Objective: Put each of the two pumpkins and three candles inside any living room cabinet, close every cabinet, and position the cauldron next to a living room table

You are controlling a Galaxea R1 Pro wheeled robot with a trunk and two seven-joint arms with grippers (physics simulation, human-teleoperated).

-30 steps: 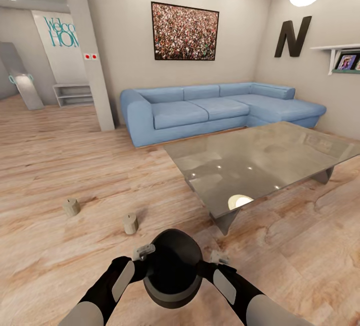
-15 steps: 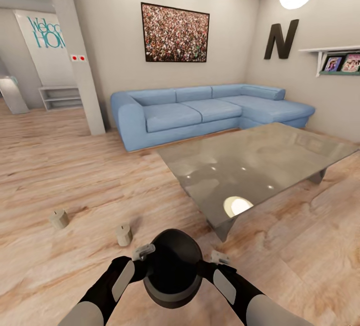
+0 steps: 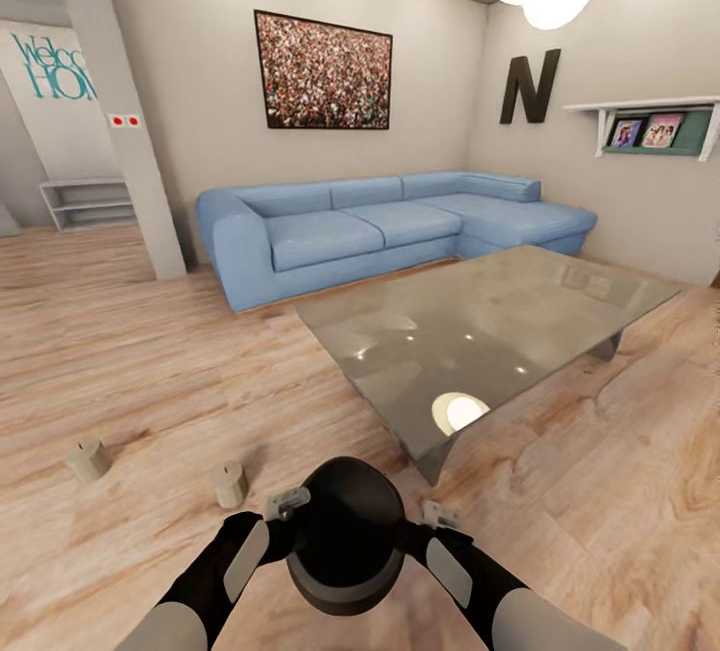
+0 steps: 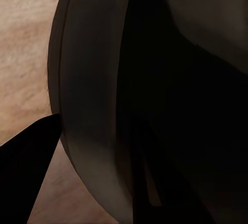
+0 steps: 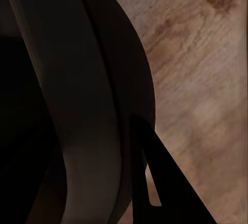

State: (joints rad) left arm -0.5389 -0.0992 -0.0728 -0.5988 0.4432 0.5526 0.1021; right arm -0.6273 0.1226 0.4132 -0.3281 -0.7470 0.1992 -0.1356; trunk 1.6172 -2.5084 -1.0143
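The glossy black round-bellied cauldron (image 3: 345,536) is carried at 6 o'clock, left gripper (image 3: 287,504) and right gripper (image 3: 436,514) each clenched on its rim. Steer toward 1 o'clock, set it upright beside the glossy grey coffee table (image 3: 480,331), and dodge the 2 stubby beige candles (image 3: 229,484) at 10.

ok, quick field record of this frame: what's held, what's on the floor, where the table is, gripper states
held: cauldron, between both arms, in front of the robot
left gripper: at the cauldron's left side, grip hidden
right gripper: at its right side, grip hidden
floor: two candles, far-left candle and nearer candle, upright, apart
table: ahead and to the right, near corner close to the cauldron
sofa: blue, behind the table, against the wall
pumpkins, cabinet: can't place them from these views
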